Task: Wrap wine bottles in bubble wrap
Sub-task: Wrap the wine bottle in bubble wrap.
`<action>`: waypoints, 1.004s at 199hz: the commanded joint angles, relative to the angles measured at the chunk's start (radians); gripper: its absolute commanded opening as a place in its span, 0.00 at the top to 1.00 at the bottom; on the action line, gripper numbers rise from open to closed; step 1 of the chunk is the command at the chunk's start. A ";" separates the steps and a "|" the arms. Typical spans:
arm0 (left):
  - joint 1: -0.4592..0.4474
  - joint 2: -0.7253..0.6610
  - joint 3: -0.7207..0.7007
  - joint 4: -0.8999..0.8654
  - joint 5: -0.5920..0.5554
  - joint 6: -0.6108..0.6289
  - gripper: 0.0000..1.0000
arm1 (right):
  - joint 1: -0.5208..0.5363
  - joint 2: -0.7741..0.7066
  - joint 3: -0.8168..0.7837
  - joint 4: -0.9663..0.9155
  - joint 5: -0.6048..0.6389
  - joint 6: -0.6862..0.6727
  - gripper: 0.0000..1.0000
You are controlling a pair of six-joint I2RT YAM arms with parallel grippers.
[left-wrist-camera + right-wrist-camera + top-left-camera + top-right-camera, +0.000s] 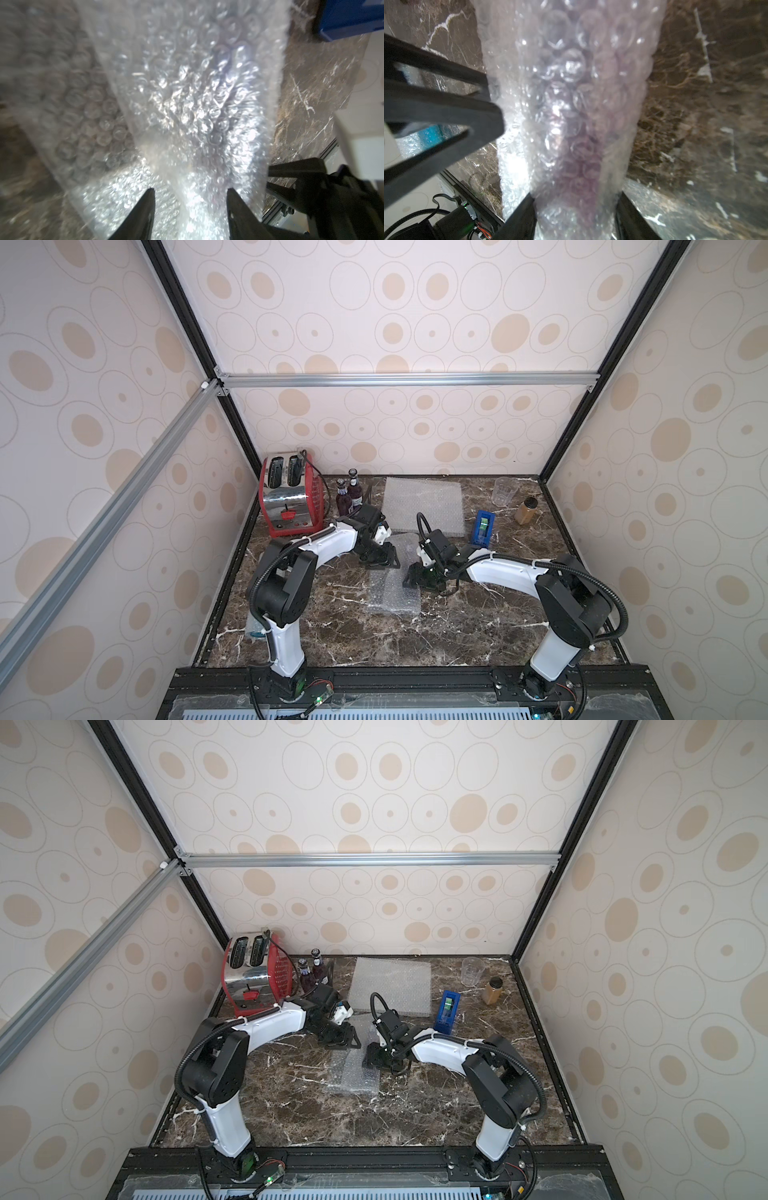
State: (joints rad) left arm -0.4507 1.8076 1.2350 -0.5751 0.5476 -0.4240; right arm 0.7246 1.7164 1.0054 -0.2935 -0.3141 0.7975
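A roll of bubble wrap (392, 593) lies mid-table, and purple glass shows through it in the right wrist view, so a wine bottle (577, 162) is inside. My right gripper (576, 195) is shut on this wrapped bottle, one finger pressed to each side. My left gripper (190, 189) stands open over the far end of the roll (197, 93), its fingers apart and gripping nothing. Both grippers face each other in a top view, the left (386, 562) and the right (415, 578). Two unwrapped purple wine bottles (343, 497) (354, 489) stand at the back left.
A flat bubble wrap sheet (424, 506) lies at the back centre. A red toaster (291, 497) stands beside the bottles. A blue tape dispenser (483, 526), a clear cup (505, 491) and an amber jar (527, 510) sit at the back right. A wrapped bundle with blue inside (254, 628) lies by the left arm's base.
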 commanded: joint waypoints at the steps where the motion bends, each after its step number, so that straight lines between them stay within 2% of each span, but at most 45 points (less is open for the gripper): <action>1: 0.017 -0.078 -0.008 -0.038 -0.052 0.049 0.48 | 0.002 0.042 -0.013 -0.028 0.036 0.017 0.43; 22: 0.017 -0.080 -0.041 -0.007 0.007 0.029 0.63 | 0.002 0.046 -0.005 -0.023 0.024 0.019 0.43; 46: 0.014 -0.020 -0.061 0.043 0.077 -0.013 0.78 | 0.000 0.051 0.002 -0.026 0.023 0.014 0.43; 69: 0.003 0.039 -0.028 0.044 0.111 -0.022 0.86 | 0.000 0.047 0.001 -0.018 0.010 0.013 0.43; 136: -0.047 0.136 0.010 0.058 0.156 -0.042 0.88 | -0.013 0.005 -0.042 -0.013 0.014 0.004 0.37; 177: -0.078 0.139 0.034 0.065 0.206 -0.057 0.88 | -0.021 -0.011 -0.042 -0.027 0.009 -0.008 0.36; 200: -0.088 0.135 0.051 0.038 0.197 -0.037 0.88 | -0.030 -0.024 -0.036 -0.042 0.002 -0.012 0.35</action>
State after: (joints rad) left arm -0.5171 1.9411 1.2377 -0.5205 0.7021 -0.4618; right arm 0.7052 1.7164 0.9833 -0.2749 -0.3363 0.7963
